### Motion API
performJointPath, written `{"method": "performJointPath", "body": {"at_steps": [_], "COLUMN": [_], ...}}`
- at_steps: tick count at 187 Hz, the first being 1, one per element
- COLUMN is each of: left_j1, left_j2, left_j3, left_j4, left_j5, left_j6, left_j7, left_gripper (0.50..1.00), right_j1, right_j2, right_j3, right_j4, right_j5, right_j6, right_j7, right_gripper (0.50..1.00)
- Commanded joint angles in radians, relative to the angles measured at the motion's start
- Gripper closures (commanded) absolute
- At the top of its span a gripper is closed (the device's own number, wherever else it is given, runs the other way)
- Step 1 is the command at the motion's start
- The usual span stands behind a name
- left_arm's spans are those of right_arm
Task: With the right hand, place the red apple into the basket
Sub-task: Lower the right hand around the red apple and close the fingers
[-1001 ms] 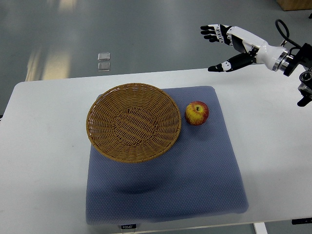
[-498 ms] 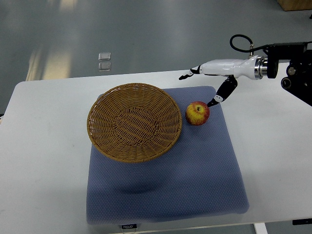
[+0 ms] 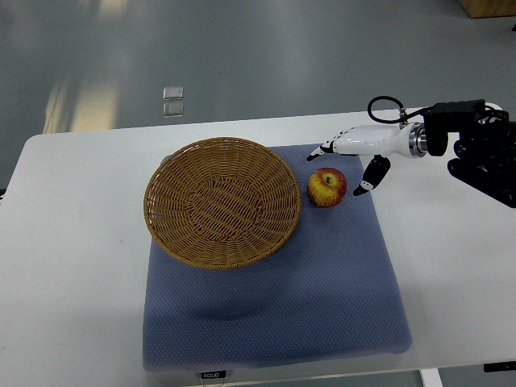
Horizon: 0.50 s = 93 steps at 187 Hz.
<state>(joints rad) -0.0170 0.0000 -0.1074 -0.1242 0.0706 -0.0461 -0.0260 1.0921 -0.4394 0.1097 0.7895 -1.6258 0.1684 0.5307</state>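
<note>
A red and yellow apple (image 3: 326,187) sits on the blue mat (image 3: 322,282), just right of the empty wicker basket (image 3: 222,201). My right hand (image 3: 337,171) comes in from the right edge and hovers low around the apple. Its fingers (image 3: 322,150) reach past the apple's far side and the thumb (image 3: 369,179) hangs on its right side. The hand is open and does not hold the apple. The left arm is out of view.
The mat lies on a white table (image 3: 72,266). The right arm's black wrist housing and cable (image 3: 468,149) sit above the table's right side. Grey floor with a small clear object (image 3: 172,101) lies beyond the far edge.
My right hand has come down and left from above the table's far edge to the apple. It now brackets the apple, fingers behind it and thumb to its right.
</note>
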Motion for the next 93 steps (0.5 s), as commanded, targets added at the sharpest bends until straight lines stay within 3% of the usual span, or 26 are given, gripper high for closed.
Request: {"method": "performJointPath", "body": {"at_steps": [1, 93], "left_j1": [0.000, 0.002], "left_j2": [0.000, 0.000], "left_j3": [0.000, 0.000], "left_j4": [0.000, 0.000], "left_j5": [0.000, 0.000], "left_j6": [0.000, 0.000], "left_j7": [0.000, 0.000], "left_gripper": [0.500, 0.500], "right_j1": [-0.001, -0.003], "right_j2": [0.022, 0.071], "right_j3": [-0.019, -0.036], "right_j4": [0.000, -0.049], "right_j5": [-0.005, -0.005], "right_j6": [-0.001, -0.029], "right_j7": [0.000, -0.001], "right_gripper": [0.576, 0.581]}}
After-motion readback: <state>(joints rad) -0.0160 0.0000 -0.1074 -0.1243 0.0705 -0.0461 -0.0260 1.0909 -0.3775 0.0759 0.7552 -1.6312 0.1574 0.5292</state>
